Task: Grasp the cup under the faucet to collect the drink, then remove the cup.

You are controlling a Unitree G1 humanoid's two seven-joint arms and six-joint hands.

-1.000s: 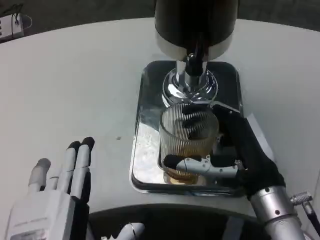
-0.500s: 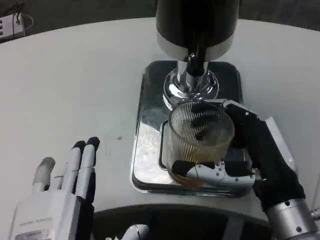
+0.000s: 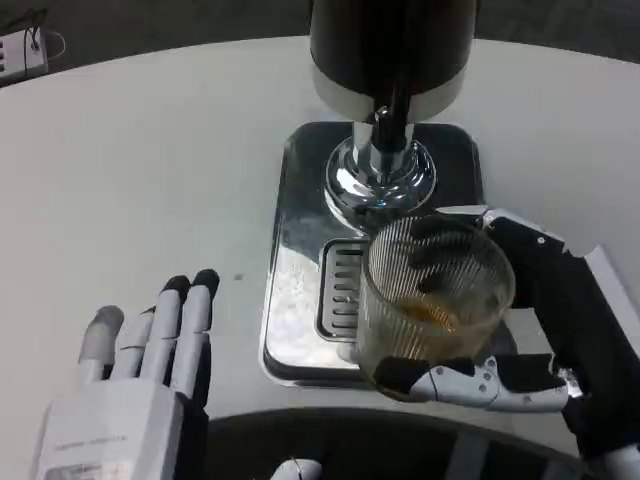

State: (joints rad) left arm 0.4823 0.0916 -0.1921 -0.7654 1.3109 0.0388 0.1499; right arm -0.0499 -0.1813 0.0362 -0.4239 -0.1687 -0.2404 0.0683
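A ribbed clear glass cup (image 3: 432,298) with amber drink at its bottom hangs above the front right of the drip tray, tilted a little. My right hand (image 3: 545,330) grips it, thumb across the near side and fingers around the far side. The dispenser's faucet (image 3: 386,118) stands behind the cup, above a chrome base (image 3: 380,178). My left hand (image 3: 140,390) is open at the lower left, fingers stretched forward over the white table, holding nothing.
The steel drip tray (image 3: 295,300) with a slotted grate (image 3: 340,290) lies under the black dispenser body (image 3: 392,45). A white power strip (image 3: 22,52) sits at the far left edge. The table's rounded near edge runs along the bottom.
My right hand has lifted the cup off the grate and carried it toward me and to the right, away from the faucet. The left hand has edged to the right slightly.
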